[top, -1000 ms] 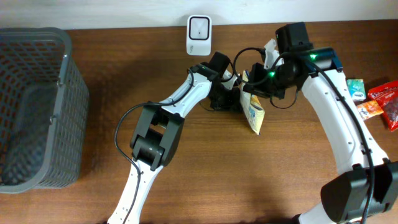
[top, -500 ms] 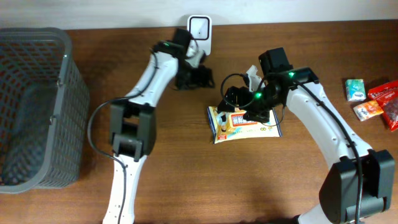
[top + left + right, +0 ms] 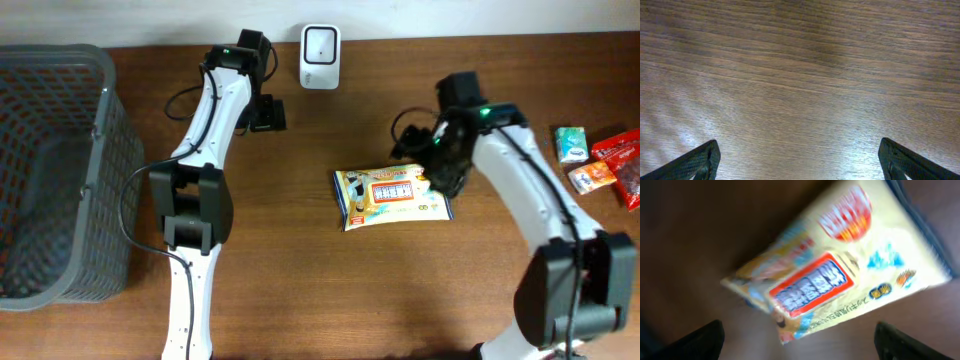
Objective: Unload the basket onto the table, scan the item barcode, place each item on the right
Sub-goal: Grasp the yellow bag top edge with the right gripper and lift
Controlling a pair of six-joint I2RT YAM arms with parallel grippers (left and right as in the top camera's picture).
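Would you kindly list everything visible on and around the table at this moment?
snack packet: one, yellow with a red-and-blue label, lying flat mid-table
scanner: one, white, far edge of the table, centre
basket: one, grey mesh, left end
teal packet: one, teal, right end
orange packet: one, orange, just in front of the teal one
red packets: two, red, right edge, partly cut off
table: one, brown wood, under everything
left fingers: two, black, spread open over bare wood left of the scanner
right fingers: two, black, spread open above the snack packet
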